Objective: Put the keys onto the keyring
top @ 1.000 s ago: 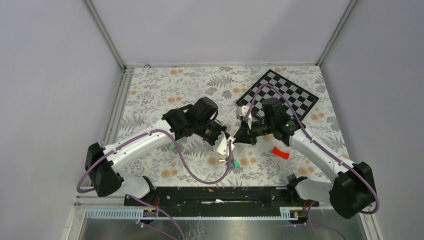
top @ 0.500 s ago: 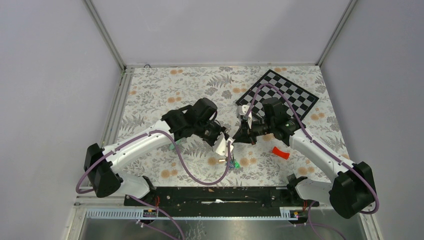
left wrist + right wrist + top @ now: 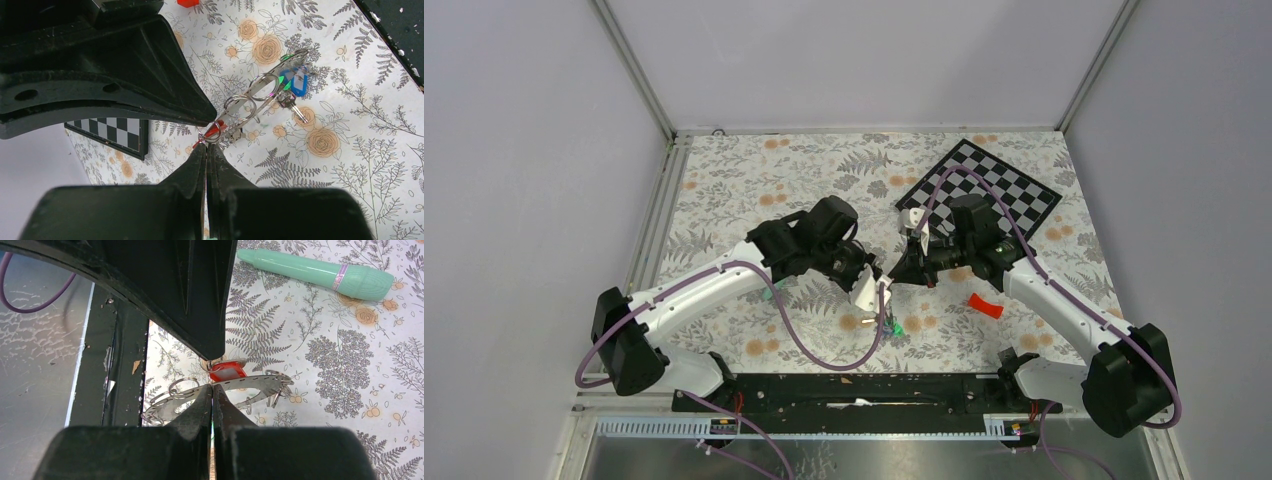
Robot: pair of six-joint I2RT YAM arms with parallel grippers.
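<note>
The step in hand looks like threading the red key [image 3: 227,371] onto the keyring [image 3: 248,383], which hangs in the air between the two arms above the counter [image 3: 360,165]. The right tool [image 3: 212,387] is clenched on the keyring's upper edge, just under the red tag. The left tool [image 3: 206,146] is clenched too, and appears to pinch the red key at its small loop, though the wrist views do not make that contact quite certain. The other keys [image 3: 295,87], blue and green, seem to be on the far end of the keyring already and lie low over the counter. To do this well, the right arm should serve as a still vise that keeps the flat keyring from twisting. The left arm should then make only short, slow moves, working the red key's loop along the split instead of pushing straight in. Both tips are crowded almost against each other, so any correction should be a slight turn of the wrist, not a reach. Neither tool should let go until the loop is clearly seated, since a dropped keyring would cost a fresh pickup. Against the frame a second ago almost nothing differs. The right wrist has shifted a touch toward the far side, while the left arm, the hanging keys and both grips look unchanged.
</note>
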